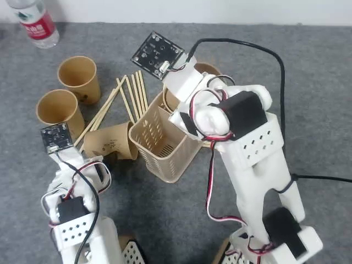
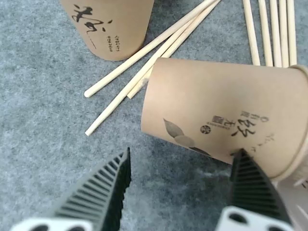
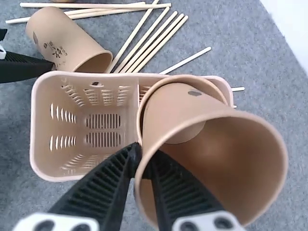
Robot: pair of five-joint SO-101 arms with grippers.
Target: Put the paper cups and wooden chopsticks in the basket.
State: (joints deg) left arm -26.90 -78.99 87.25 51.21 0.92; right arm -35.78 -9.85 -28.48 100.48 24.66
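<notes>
The beige slotted basket stands mid-table. My right gripper is shut on the rim of a tilted paper cup over the basket's far compartment; a second cup rim seems to ring its lower end. A tipped paper cup lies against the basket. My left gripper is open just short of it, one fingertip close to its side. Two cups stand upright. Wooden chopsticks lie scattered behind the tipped cup.
A water bottle lies at the far left corner. A black cable loops over the right arm. Grey carpet stretches to the right of the basket.
</notes>
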